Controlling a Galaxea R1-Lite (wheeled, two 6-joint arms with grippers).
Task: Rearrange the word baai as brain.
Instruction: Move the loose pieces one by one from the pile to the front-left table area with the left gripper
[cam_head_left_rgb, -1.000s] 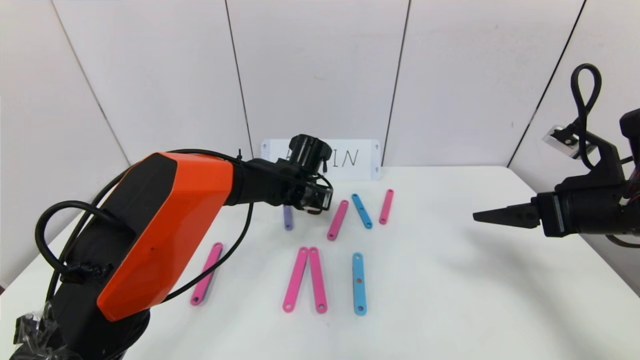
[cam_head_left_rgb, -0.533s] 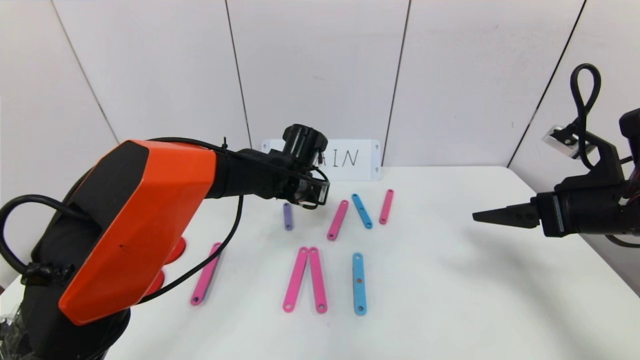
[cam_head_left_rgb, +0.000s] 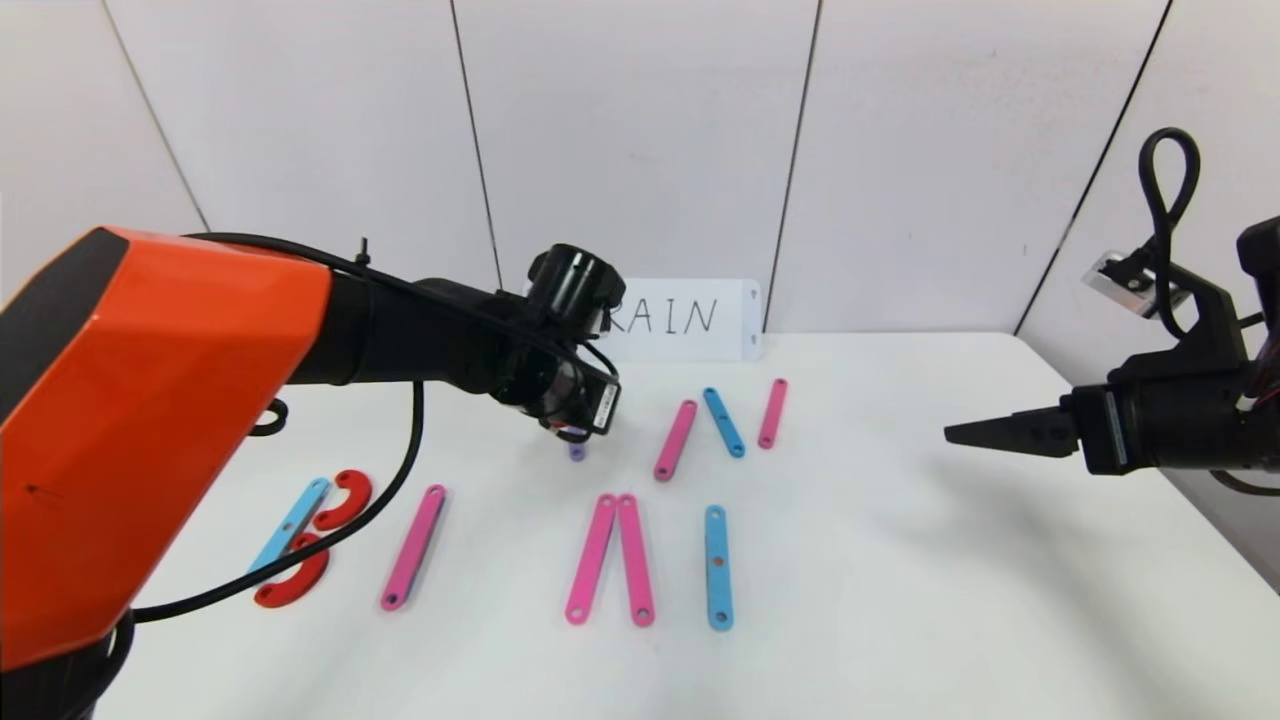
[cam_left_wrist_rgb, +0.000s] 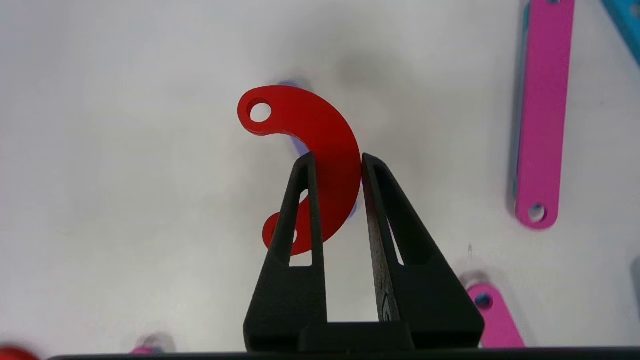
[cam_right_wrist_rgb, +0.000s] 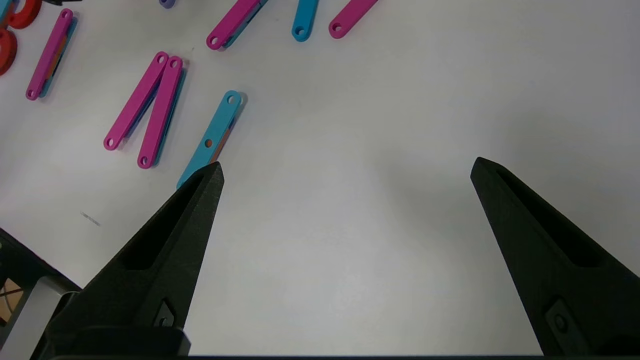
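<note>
On the near bench (cam_head_left_rgb: 900, 620) the B, a lone pink bar (cam_head_left_rgb: 412, 547), an A lacking its crossbar and the I lie ready, while farther back the left gripper (cam_left_wrist_rgb: 336, 161), shut tight on a red curve (cam_left_wrist_rgb: 320, 150), hovers over the purple bar (cam_head_left_rgb: 576, 452), so the R seems unfinished; the right gripper (cam_right_wrist_rgb: 345, 172) idles wide open

- The head view looks forward and down across the whole surface (cam_head_left_rgb: 900, 600) to the back wall.
- The left wrist view looks closely down past its tool (cam_left_wrist_rgb: 336, 160) at the surface.
- The right wrist view sits higher, sharing the pink pair (cam_right_wrist_rgb: 145, 107) (cam_head_left_rgb: 610, 560) with the head view.
</note>
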